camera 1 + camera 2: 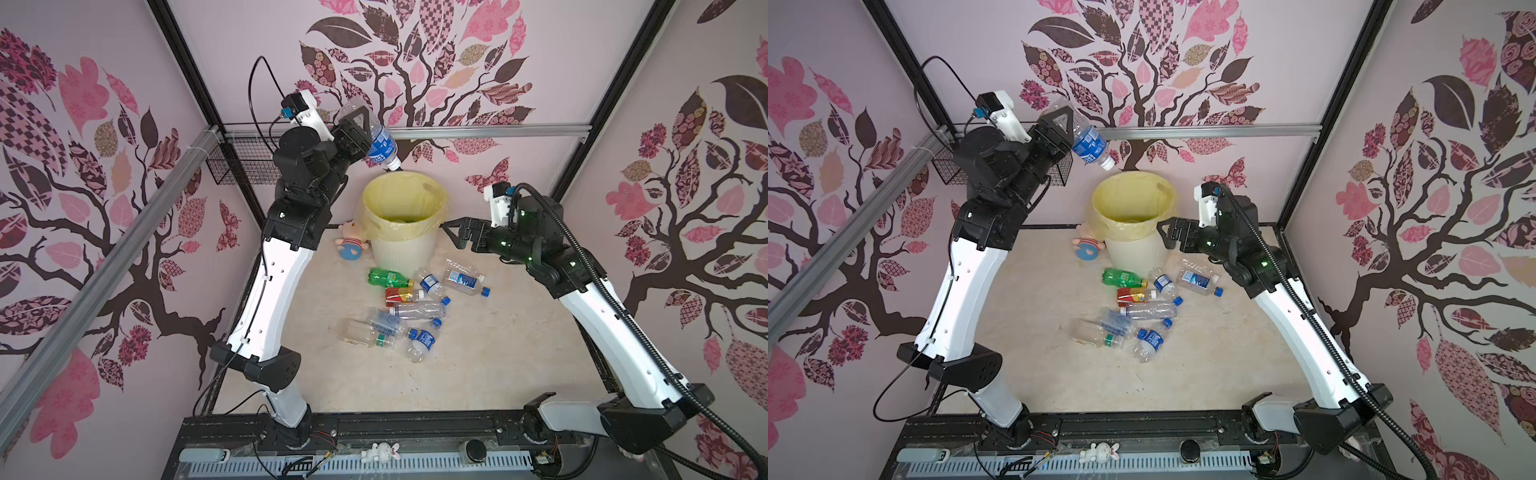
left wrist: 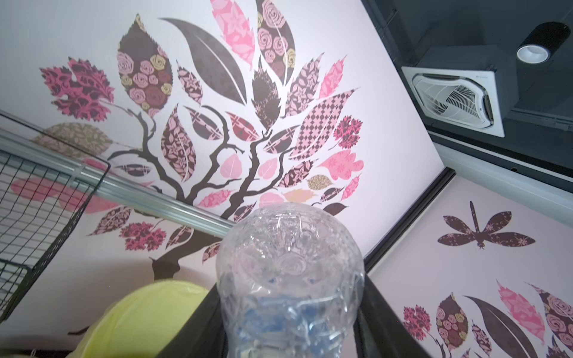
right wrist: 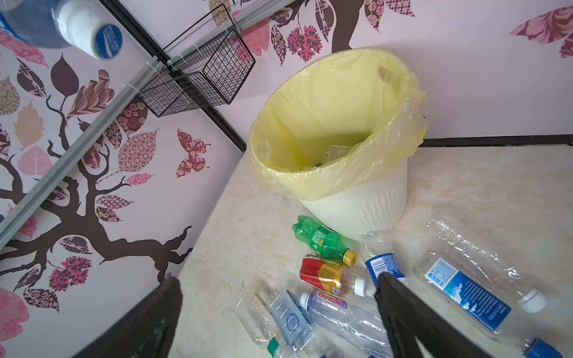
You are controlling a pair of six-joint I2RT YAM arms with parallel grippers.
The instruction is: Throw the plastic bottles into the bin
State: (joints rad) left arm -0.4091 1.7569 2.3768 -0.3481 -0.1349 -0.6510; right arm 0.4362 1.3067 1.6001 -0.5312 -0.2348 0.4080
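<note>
– Two top views first: where is the bottle (image 1: 380, 145) (image 1: 1090, 145)?
– Clamped in the left hand (image 1: 357, 114) (image 1: 1064, 118), raised, cap (image 1: 392, 165) tilted down, at 11 o'clock from the bin (image 1: 399, 257) (image 1: 1133, 259). The bin stands at 12 o'clock on the bench (image 1: 498, 353).
– And the right hand (image 1: 453, 237) (image 1: 1165, 237)?
– Spread wide, empty, at 3 o'clock from the bin, just beside it. Loose bottles (image 1: 411, 309) (image 1: 1148, 311) lie at 6 o'clock from the bin, a doll (image 1: 351, 245) at 9 o'clock.
– Left wrist view?
– The bottle's (image 2: 288, 279) clear base sits between the dark fingers (image 2: 198, 334), gripped on both sides. The bin's yellow liner (image 2: 139, 316) shows past it.
– Right wrist view?
– Its fingers (image 3: 403, 316) stand apart with nothing between them. The bin (image 3: 366, 204) is upright, binned bottles (image 3: 336, 153) lying at its bottom. A green bottle (image 3: 322, 240) lies just beside its wall, a red-label bottle (image 3: 325, 274) next to that. The gripped bottle's white cap (image 3: 90, 28) hangs high, well apart from the bin.
</note>
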